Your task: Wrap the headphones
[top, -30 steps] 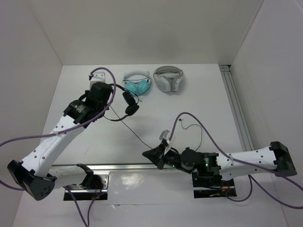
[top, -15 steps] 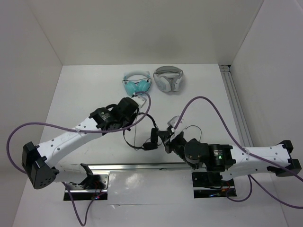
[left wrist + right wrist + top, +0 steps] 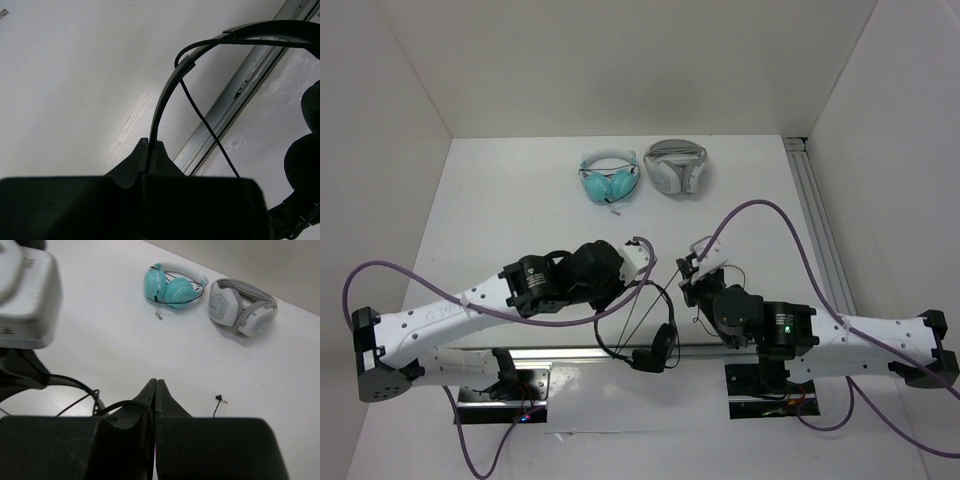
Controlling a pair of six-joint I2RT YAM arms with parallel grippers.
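Observation:
The black headphones (image 3: 660,350) hang from my left gripper (image 3: 623,297) over the front rail. In the left wrist view, the left gripper (image 3: 150,146) is shut on the thin headband (image 3: 167,95). The headband arcs up and right, and the ear pads (image 3: 305,150) are at the right edge. The thin cable (image 3: 210,130) crosses below the band. My right gripper (image 3: 686,283) sits just right of the headphones. In the right wrist view, the right gripper (image 3: 156,386) is shut on the cable (image 3: 125,402). The cable's plug (image 3: 218,398) lies on the table ahead.
Teal headphones (image 3: 610,180) and white-and-grey headphones (image 3: 677,165) lie at the back of the white table (image 3: 520,200). They also show in the right wrist view: the teal pair (image 3: 170,287) and the white-and-grey pair (image 3: 242,307). A metal rail (image 3: 570,352) runs along the front edge, another (image 3: 820,230) along the right.
My left arm has carried the headphones from the back left down to the front middle, over the rail. My right gripper has moved right and back, still pinching the cable.

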